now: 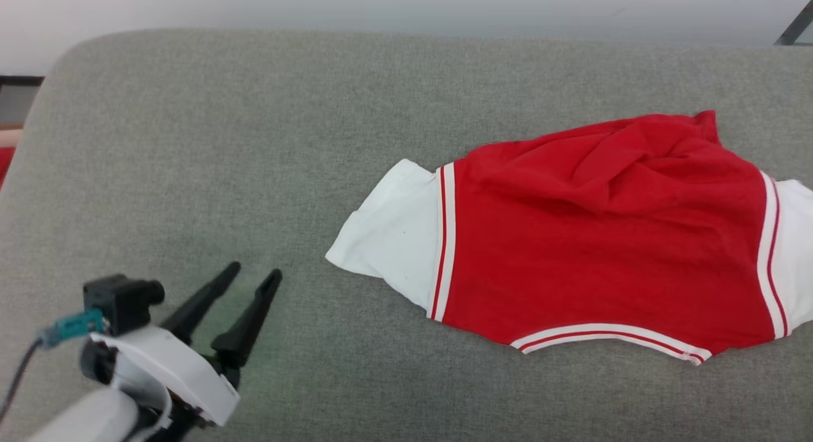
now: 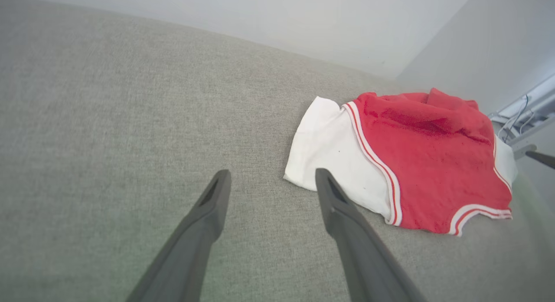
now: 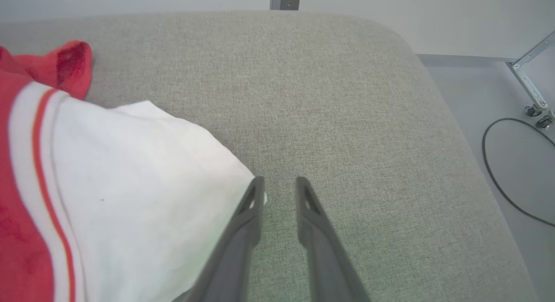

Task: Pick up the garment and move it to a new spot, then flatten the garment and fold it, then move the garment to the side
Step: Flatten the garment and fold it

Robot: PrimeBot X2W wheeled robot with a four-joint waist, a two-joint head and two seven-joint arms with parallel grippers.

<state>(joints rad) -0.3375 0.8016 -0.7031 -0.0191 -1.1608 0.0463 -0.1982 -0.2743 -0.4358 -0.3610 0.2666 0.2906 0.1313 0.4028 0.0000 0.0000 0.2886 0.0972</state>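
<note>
Red shirt lies nearer cushion's right edge. L pincer wide open, empty. R pincer open a bit, beside white sleeve.

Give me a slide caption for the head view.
Rumpled red-and-white garment on a grey cushion, open left tool apart from it.

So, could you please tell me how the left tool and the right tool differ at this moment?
The left tool has its fingers wide apart; the right tool shows only a narrow gap. The left tool is over bare grey cushion, clear of the garment; the right tool sits at the edge of the garment's white sleeve. Neither has cloth between its fingers.
</note>
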